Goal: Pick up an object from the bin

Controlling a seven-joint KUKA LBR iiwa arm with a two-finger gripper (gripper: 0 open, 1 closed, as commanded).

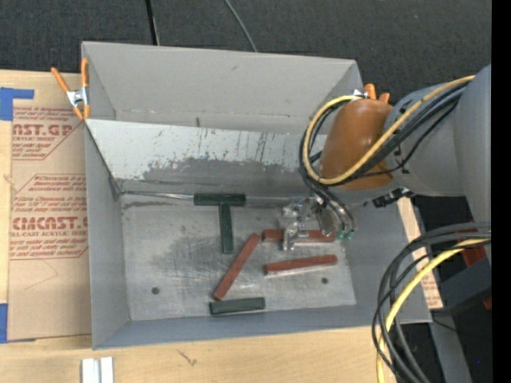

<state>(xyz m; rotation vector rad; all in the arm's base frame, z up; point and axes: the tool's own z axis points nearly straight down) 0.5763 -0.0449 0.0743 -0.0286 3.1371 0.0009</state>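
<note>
Though whether the fingers (pixel 291 230) gape is unclear, red-brown stick (pixel 321 234) beneath, long axis left-right.

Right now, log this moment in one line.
gripper | over red-brown bar, right of bin | second red-brown bar beside it | green T-piece left

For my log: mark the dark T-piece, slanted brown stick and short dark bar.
dark T-piece (pixel 227 218), camera view, upper stem.
slanted brown stick (pixel 236 266), camera view, mid-length.
short dark bar (pixel 237 306), camera view, middle.
</note>
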